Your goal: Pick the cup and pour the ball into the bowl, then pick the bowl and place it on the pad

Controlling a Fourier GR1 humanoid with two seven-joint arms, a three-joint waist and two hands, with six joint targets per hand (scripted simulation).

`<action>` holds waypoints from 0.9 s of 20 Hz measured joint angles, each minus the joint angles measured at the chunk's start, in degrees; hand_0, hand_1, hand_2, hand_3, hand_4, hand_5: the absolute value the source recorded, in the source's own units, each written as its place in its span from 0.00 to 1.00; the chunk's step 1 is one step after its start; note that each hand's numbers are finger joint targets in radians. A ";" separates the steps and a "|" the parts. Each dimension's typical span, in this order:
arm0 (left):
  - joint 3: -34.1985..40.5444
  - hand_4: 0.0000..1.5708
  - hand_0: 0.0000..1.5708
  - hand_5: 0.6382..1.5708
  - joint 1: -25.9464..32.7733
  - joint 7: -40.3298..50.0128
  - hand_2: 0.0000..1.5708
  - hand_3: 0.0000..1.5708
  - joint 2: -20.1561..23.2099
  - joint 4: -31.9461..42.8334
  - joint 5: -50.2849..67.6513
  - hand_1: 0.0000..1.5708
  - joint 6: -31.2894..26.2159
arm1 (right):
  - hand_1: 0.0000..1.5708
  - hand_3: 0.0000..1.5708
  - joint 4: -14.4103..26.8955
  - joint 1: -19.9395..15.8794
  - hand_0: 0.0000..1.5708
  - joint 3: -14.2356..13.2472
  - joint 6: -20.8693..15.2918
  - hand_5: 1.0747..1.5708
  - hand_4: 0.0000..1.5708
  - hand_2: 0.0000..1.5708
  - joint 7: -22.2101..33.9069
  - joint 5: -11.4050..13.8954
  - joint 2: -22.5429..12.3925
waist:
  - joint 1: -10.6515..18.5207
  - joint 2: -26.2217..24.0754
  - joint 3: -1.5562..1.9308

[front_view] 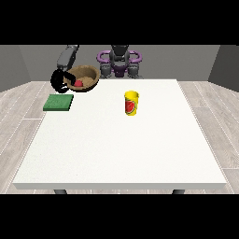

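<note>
My robot hand, upper left, clasps the bowl by its rim; it seems rigid and light, the ball loose inside.

One camera only, the front view. It stands across the table from the robot, raised and tilted down, facing it. Set well back: the whole tabletop fits, near edge low in view, robot small at top, floor at both sides.

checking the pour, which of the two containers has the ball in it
The brown bowl, held up by the hand at the view's left, holds the red ball. The yellow cup stands alone mid-table.
</note>
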 measured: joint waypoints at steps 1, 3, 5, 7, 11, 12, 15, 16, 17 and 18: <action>0.14 0.45 0.00 1.00 0.35 -0.42 0.00 0.00 0.16 0.18 0.14 0.00 -0.38 | 1.00 1.00 0.24 -0.07 1.00 -0.04 0.41 1.00 0.62 1.00 -0.18 0.40 -1.16 | 0.02 0.23 0.02; 0.29 0.44 0.00 0.99 0.16 -0.32 0.00 0.00 0.56 -0.13 0.69 0.00 -0.52 | 1.00 1.00 1.54 -0.66 1.00 -0.83 2.33 1.00 0.63 1.00 -0.45 0.61 -4.57 | 0.19 1.29 0.08; 0.31 0.45 0.00 0.99 0.30 -2.09 0.00 0.00 0.24 -0.90 0.64 0.00 -0.72 | 1.00 0.87 2.84 -2.07 1.00 -2.45 4.04 1.00 0.63 1.00 -1.57 -0.04 -7.59 | 0.68 3.63 0.12; 0.64 0.46 0.00 0.99 0.39 -3.42 0.00 0.00 0.61 -0.85 0.39 0.00 -0.28 | 1.00 0.87 4.06 -2.56 1.00 -3.50 5.65 1.00 0.63 1.00 -3.03 -0.64 -9.18 | 0.33 5.28 0.11; 1.03 0.45 0.00 0.99 0.08 -5.93 0.00 0.00 1.86 -0.39 -0.31 0.00 0.22 | 1.00 0.87 6.19 -4.00 1.00 -5.05 7.86 1.00 0.63 1.00 -5.29 -1.50 -11.53 | -0.11 8.45 0.13; 1.03 0.44 0.00 0.99 0.28 -6.88 0.00 0.00 1.99 -0.06 -0.88 0.00 0.49 | 1.00 0.76 6.30 -4.11 1.00 -5.27 8.84 1.00 0.63 1.00 -5.57 -1.80 -12.15 | -0.74 8.98 0.14; 1.51 0.43 0.00 0.99 0.14 -7.97 0.00 0.00 2.68 -1.34 -0.66 0.00 0.85 | 1.00 0.11 9.08 -3.91 1.00 -6.96 10.39 1.00 0.63 1.00 -9.95 -2.01 -14.38 | -0.43 12.03 0.17; 2.04 0.43 0.00 0.99 0.19 -8.40 0.00 0.00 2.94 -2.24 -0.01 0.00 0.48 | 1.00 0.00 10.41 -3.85 1.00 -8.04 11.32 1.00 0.62 1.00 -11.94 -2.40 -15.62 | 0.13 13.68 0.20; 2.27 0.43 0.00 0.99 -0.14 -7.95 0.00 0.00 3.23 -3.31 0.47 0.00 0.90 | 1.00 0.05 11.91 -4.30 1.00 -8.67 12.22 1.00 0.61 1.00 -13.23 -2.66 -16.43 | 0.26 14.84 0.22; 2.31 0.44 0.00 0.99 -0.28 -7.24 0.00 0.00 3.13 -4.71 1.08 0.00 1.35 | 1.00 0.00 13.42 -4.58 1.00 -9.13 12.53 1.00 0.63 1.00 -14.56 -2.47 -17.39 | 0.50 15.61 0.25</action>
